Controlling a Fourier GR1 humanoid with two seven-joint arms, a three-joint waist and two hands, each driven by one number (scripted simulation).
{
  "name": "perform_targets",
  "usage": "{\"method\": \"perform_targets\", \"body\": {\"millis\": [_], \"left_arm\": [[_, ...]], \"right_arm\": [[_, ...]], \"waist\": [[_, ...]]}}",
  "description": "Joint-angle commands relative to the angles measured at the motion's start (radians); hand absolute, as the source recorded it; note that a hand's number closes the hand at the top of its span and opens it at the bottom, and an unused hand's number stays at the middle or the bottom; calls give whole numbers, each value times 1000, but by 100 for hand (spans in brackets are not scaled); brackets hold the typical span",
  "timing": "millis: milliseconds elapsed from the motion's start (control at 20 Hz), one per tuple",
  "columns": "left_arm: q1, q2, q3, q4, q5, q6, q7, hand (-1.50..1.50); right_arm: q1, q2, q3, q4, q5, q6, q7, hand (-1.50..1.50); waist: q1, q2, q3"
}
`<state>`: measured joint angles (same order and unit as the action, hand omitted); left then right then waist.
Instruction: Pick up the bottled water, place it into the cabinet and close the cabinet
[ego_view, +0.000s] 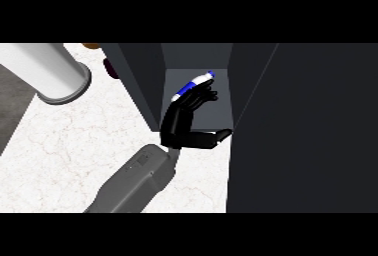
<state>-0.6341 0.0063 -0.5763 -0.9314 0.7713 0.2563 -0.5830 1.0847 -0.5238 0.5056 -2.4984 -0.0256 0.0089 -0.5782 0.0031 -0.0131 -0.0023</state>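
The bottled water (195, 84), white with a blue label and cap, lies tilted on the shelf inside the open dark cabinet (198, 114). My left hand (183, 123) reaches into the cabinet from the lower left. Its fingers (207, 95) are stretched out and touch the bottle's near end, while the thumb (221, 134) sticks out to the right, away from the bottle. The cabinet door (303, 125) stands open as a broad dark panel at the right. My right hand does not show.
A tall white cylinder (49, 67) on a grey base stands on the marble counter (81, 140) at the upper left. A small orange thing (90, 45) and a dark purple thing (110, 68) sit beside the cabinet's left wall (136, 85).
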Motion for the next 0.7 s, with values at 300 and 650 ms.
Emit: {"method": "perform_targets", "body": {"millis": [300, 650], "left_arm": [[464, 196, -119, -465, -42, 81, -20, -150], [682, 390, -101, -649, -19, -36, -96, -150]], "right_arm": [[52, -36, 34, -145, 87, -65, 32, -150], [-40, -217, 75, -106, 200, 56, 53, 150]], "waist": [[28, -5, 1], [46, 0, -3]]}}
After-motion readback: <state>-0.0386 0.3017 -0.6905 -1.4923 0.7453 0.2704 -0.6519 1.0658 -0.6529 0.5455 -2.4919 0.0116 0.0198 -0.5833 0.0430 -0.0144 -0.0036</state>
